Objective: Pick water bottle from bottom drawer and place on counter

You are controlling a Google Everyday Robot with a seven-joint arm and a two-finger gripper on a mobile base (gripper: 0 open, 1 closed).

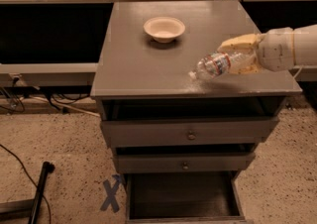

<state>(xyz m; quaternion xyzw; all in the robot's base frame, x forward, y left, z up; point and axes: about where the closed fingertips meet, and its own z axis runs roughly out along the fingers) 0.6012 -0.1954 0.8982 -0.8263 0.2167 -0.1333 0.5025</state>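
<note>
The water bottle (214, 66) is clear and ribbed, with a white cap and a red, white and blue label. It lies nearly horizontal, cap to the left, just above the front right part of the grey counter (143, 64). My gripper (238, 55), with pale yellow fingers, comes in from the right and is shut on the bottle's base end. The bottom drawer (182, 196) stands pulled out below, dark inside, with nothing visible in it.
A small white bowl (164, 28) sits on the counter's back middle. Two shallower knobbed drawers (190, 135) are slightly open under the counter. A blue X is taped on the floor at the lower left, next to a black pole and cables.
</note>
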